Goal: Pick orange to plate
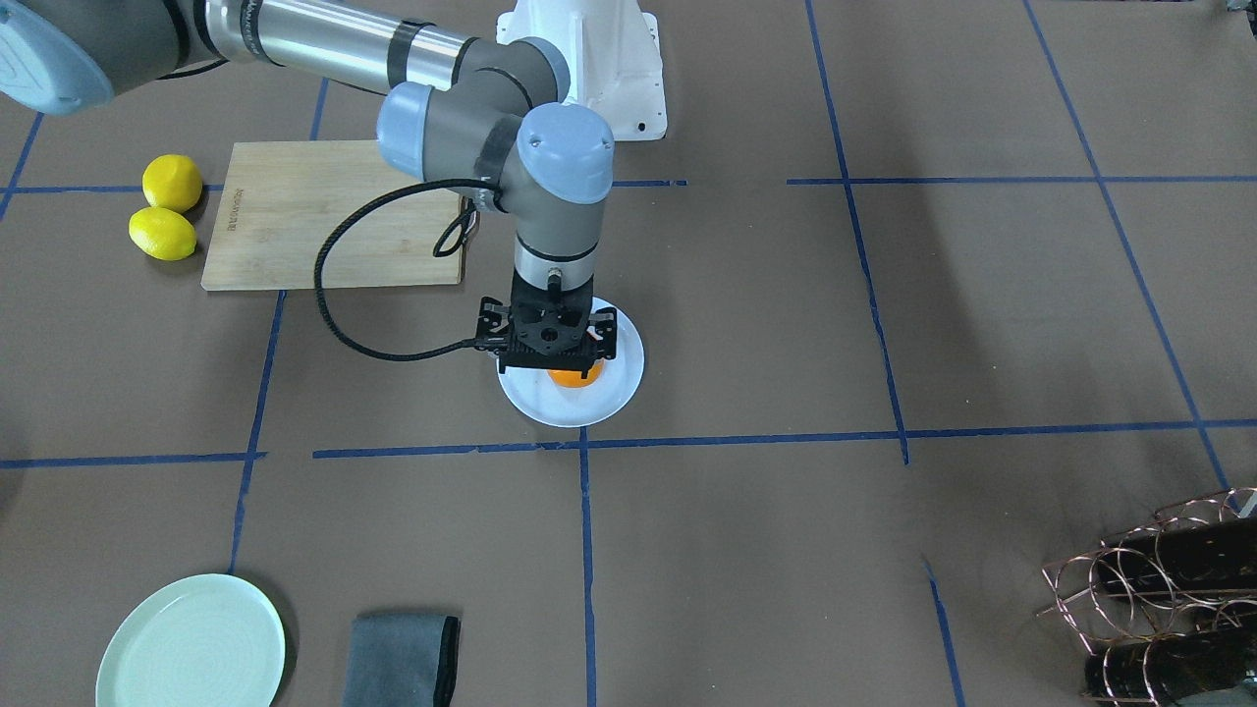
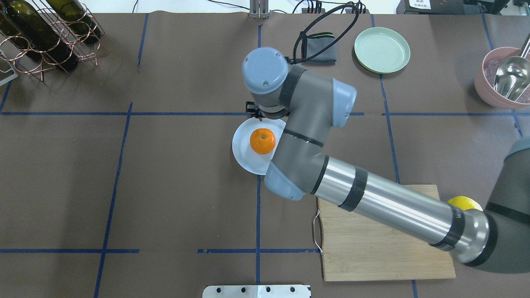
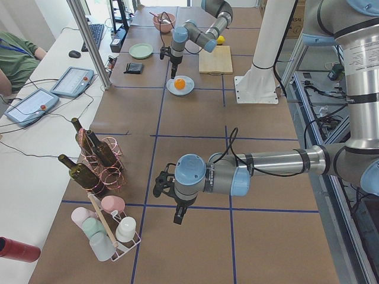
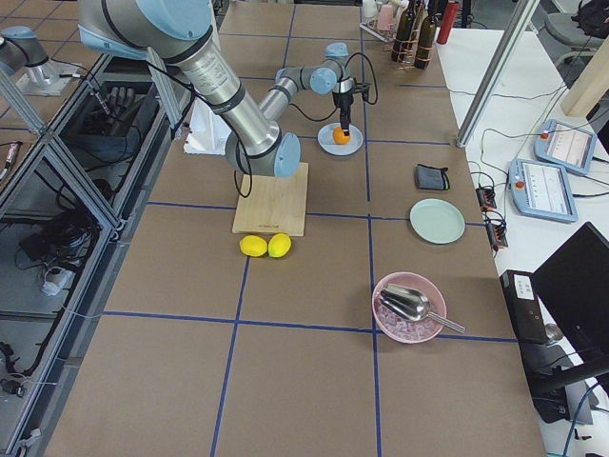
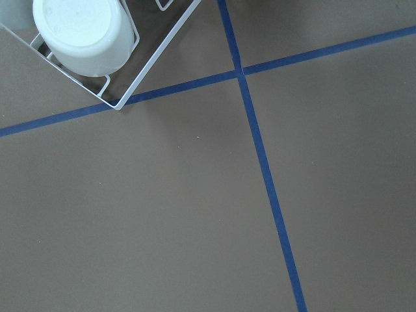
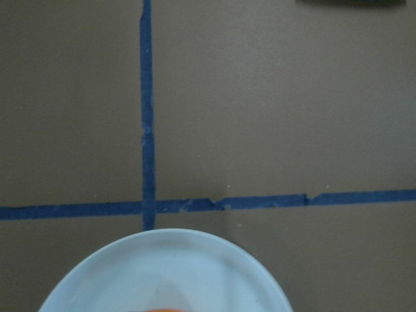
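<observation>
The orange (image 2: 262, 140) rests on the white plate (image 2: 244, 155) near the table's middle, with nothing visibly touching its sides. My right gripper (image 1: 548, 339) hangs beside it, over the plate's edge, pointing down. Its fingers stand open. The right wrist view holds only the plate's rim (image 6: 169, 266) and a sliver of orange at the bottom edge. My left gripper (image 3: 177, 214) hovers well above bare table far from the plate. It shows only in the exterior left view, so I cannot tell its state.
Two lemons (image 1: 167, 206) lie beside a wooden cutting board (image 1: 334, 211). A mint-green plate (image 1: 191, 643) and a grey cloth (image 1: 403, 660) sit at the operators' edge. A wine rack (image 2: 41, 33), a pink bowl with a scoop (image 2: 507, 78) and a cup rack (image 5: 84, 32) stand around.
</observation>
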`<state>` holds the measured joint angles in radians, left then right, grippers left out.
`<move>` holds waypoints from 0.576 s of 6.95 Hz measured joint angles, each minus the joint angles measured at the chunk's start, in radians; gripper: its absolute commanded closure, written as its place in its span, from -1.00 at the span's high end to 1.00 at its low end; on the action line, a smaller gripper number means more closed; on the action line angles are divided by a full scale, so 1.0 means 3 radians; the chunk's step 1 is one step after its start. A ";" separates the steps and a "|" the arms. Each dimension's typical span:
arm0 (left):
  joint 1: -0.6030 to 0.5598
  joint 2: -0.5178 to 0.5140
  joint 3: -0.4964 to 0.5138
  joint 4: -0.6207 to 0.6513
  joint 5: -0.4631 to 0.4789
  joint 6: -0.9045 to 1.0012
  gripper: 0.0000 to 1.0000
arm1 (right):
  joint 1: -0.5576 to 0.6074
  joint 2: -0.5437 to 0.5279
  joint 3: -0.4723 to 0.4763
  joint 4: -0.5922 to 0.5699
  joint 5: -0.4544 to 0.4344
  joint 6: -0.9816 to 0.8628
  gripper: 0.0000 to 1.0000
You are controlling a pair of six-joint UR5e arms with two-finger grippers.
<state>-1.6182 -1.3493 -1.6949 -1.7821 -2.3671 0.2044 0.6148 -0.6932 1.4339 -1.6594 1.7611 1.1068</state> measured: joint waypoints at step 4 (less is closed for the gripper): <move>0.0012 -0.0039 -0.0099 0.0155 0.0026 -0.0041 1.00 | 0.1265 -0.1039 0.0860 -0.0086 0.1065 -0.2025 1.00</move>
<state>-1.6146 -1.3611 -1.7245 -1.7357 -2.3595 0.1922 0.9942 -1.0049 1.6920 -1.6853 2.0805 0.4994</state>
